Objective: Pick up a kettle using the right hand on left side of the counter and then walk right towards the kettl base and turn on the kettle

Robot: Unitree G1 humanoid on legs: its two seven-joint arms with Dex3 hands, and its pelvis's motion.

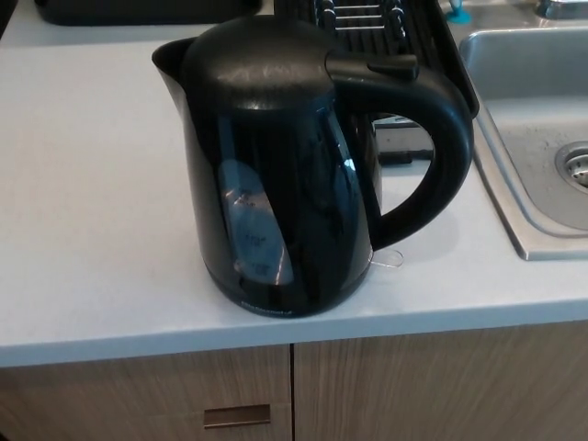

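A glossy black electric kettle [285,175] stands upright on the white counter [92,230], close to its front edge. Its spout points to the picture's left and its curved handle [441,147] points right, toward the sink. The lid is closed, with a lever at the top of the handle. A water-level window shows on its front. Neither of my hands shows in the head view, and no kettle base is visible.
A steel sink [542,138] lies at the right. A black dish rack [386,28] sits behind the kettle, and a dark tray [138,9] at the back left. Wooden cabinet fronts with a metal pull [237,416] run below the counter.
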